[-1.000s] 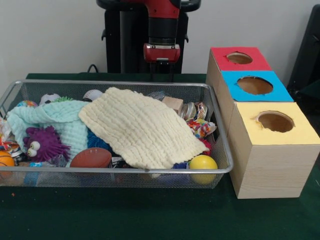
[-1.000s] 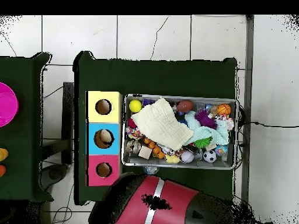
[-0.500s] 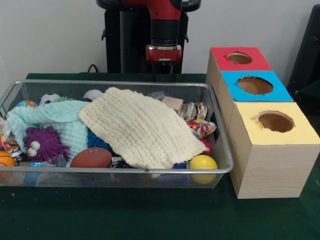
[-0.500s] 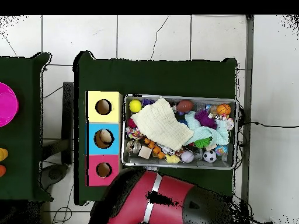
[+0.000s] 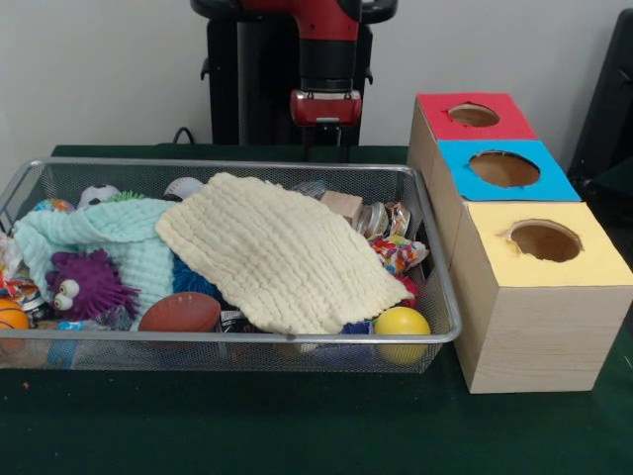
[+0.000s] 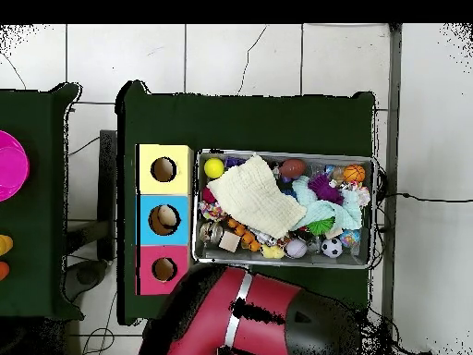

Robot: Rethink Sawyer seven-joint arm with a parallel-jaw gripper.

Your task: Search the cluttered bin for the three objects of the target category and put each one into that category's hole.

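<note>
A pale yellow waffle-textured cloth (image 5: 282, 252) lies beside a mint green cloth (image 5: 119, 237). The spiky toy (image 5: 87, 284) is purple, the football (image 5: 180, 313) brown, the ball (image 5: 402, 324) yellow. The 3 wooden boxes have tops of red (image 5: 473, 116), blue (image 5: 504, 168) and yellow (image 5: 546, 243).

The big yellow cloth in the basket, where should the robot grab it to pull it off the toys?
Probably the cream-yellow waffle cloth is best pinched at its loose lower corner, near the yellow ball, coming straight down from above. It lies flat and draped over the toys, so an edge gives a fold to pinch.
</note>
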